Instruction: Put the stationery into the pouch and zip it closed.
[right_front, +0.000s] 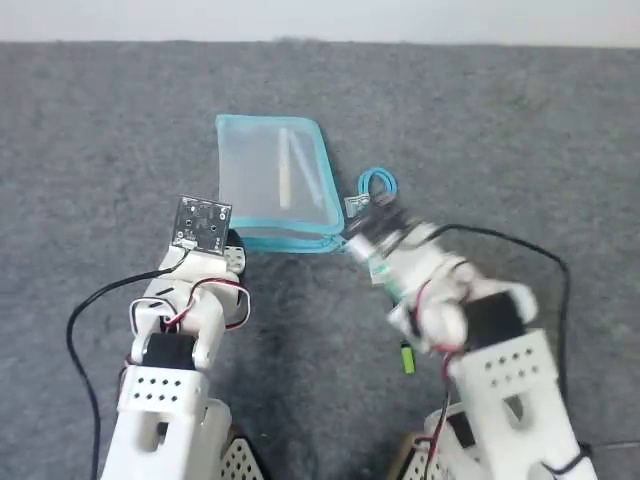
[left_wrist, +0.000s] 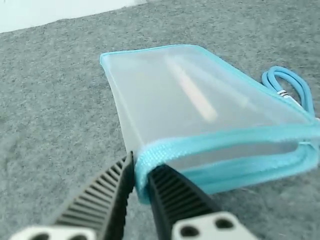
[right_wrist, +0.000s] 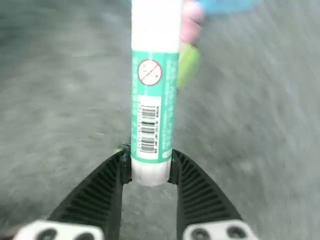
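Left wrist view puts the left gripper (left_wrist: 141, 172) clenched on the blue-trimmed near-left corner of the pouch (left_wrist: 200, 105), one finger on each side of the trim. That pinch seems meant to anchor the pouch on the grey desk (left_wrist: 55, 100) so it cannot slide when something is pushed in. The pouch lies flat with its long near edge facing the arms. Two bands of trim run along that edge with a gap between them, so the mouth looks unzipped. A pale stick (left_wrist: 192, 95) already lies inside, seen through the translucent wall. A blue loop (left_wrist: 290, 85) trails off the pouch's far-right end, probably the zip pull's cord. In the high view the right gripper (right_front: 368, 235) is just beside the pouch's (right_front: 275, 185) near-right corner, across from the left gripper (right_front: 238, 245) at the other end of the same edge. The right wrist view shows the right gripper (right_wrist: 150, 167) grasping a glue stick (right_wrist: 152, 100) by its base, so the free end leads out ahead of the fingers; holding it by the tail likely lets the tip enter the opening first. A small green item (right_front: 407, 357) lies on the desk near the right arm, perhaps stationery not yet packed. By my reading, the zipping is yet to come.
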